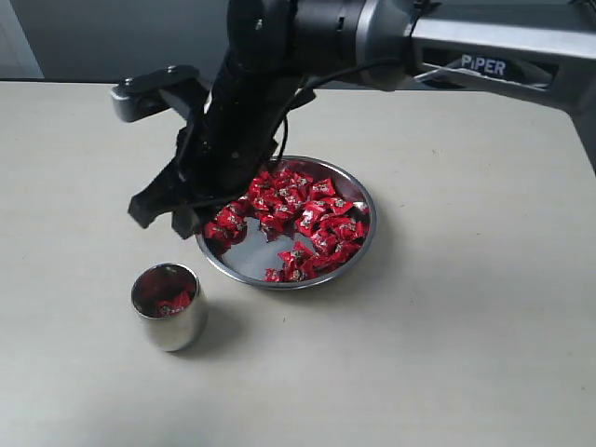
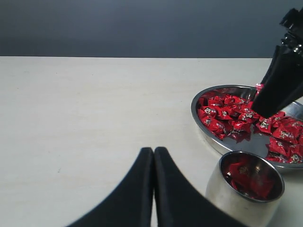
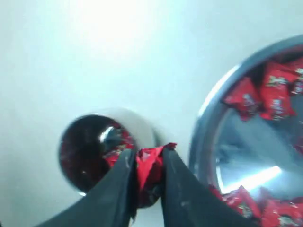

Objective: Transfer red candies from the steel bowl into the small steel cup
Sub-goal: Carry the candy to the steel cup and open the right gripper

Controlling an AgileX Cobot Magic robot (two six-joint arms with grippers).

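The steel bowl sits mid-table with many red candies spread over its flat bottom. The small steel cup stands in front of it to the left, with a few red candies inside. My right gripper reaches across and hangs over the table just beyond the bowl's left rim, above and behind the cup. The right wrist view shows it shut on one red candy, between the cup and the bowl. My left gripper is shut and empty, held high off to the side.
The right arm's black forearm crosses over the bowl's back left part and hides some candies. In the left wrist view the right gripper hangs over the bowl's rim. Bare pale tabletop lies all around.
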